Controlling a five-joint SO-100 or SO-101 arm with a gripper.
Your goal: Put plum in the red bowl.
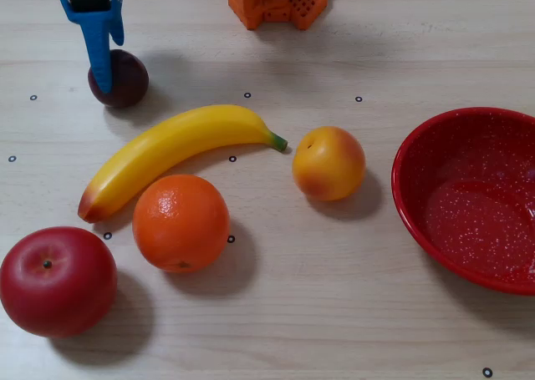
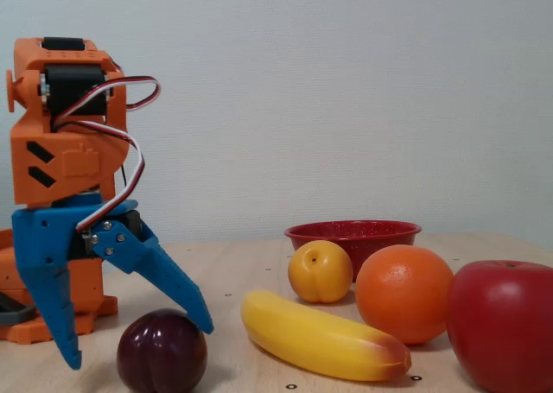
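Your plum [image 2: 162, 351] sits on the counter [image 1: 334, 271] at the overhead view's upper left, between the spread fingers of your claw [image 2: 138, 341], which straddles it from above. Close here; the bowl [image 1: 468, 196] lies well apart, far right.

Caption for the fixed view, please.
Open blue gripper straddling the plum, with the red bowl behind the other fruit.

A lab-style test bench: a pale wood table [image 1: 334, 313] dotted with small ring markers [image 1: 487, 372], right of the pincer [image 2: 138, 341], before a bare wall [image 2: 346, 91].
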